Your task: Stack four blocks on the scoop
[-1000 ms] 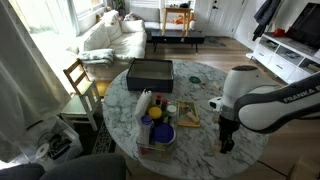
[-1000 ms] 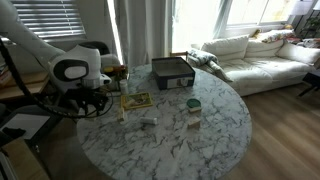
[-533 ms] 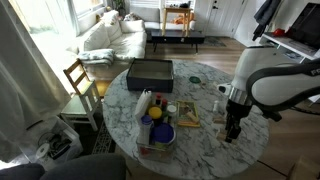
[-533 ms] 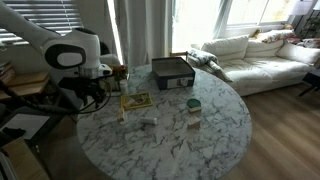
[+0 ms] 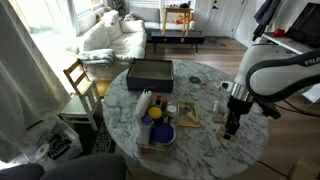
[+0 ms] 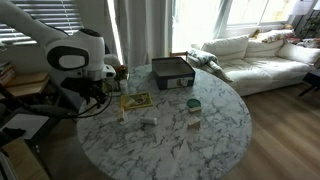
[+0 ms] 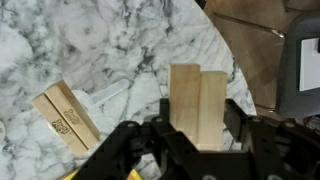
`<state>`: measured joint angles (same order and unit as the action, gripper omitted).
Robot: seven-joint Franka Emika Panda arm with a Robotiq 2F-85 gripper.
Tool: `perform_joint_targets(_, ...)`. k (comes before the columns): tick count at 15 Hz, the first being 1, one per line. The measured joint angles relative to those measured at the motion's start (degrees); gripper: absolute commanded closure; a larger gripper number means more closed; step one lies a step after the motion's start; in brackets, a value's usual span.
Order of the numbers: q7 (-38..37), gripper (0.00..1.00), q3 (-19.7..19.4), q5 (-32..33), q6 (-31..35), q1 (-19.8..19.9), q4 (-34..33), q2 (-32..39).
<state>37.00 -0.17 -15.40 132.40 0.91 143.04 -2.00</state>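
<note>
Pinching two pale blocks (image 7: 198, 105) side by side, the gripper (image 7: 197, 128) has its fingers closed on their outer faces, above the marble table (image 7: 90, 45) near its rim. Another block pair (image 7: 66, 120) lies further in on the table. A blue bowl (image 5: 160, 134) and a black tray (image 5: 150, 72) sit well apart on the table. Wood floor (image 7: 260, 40) lies open past the table's rim.

Paired blocks (image 7: 197, 105) and a pale tube (image 7: 65, 120) interrupt otherwise open marble table (image 7: 100, 40).
</note>
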Motion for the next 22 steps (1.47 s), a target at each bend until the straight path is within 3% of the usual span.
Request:
perform_joint_targets(16, -36.28, 0.69, -3.83, -2.49, 14.66, 3.44, -1.22, 5.36)
perform_joint_targets(22, -48.13, 0.69, -4.17, -2.3, 17.07, 3.55, -0.99, 6.54)
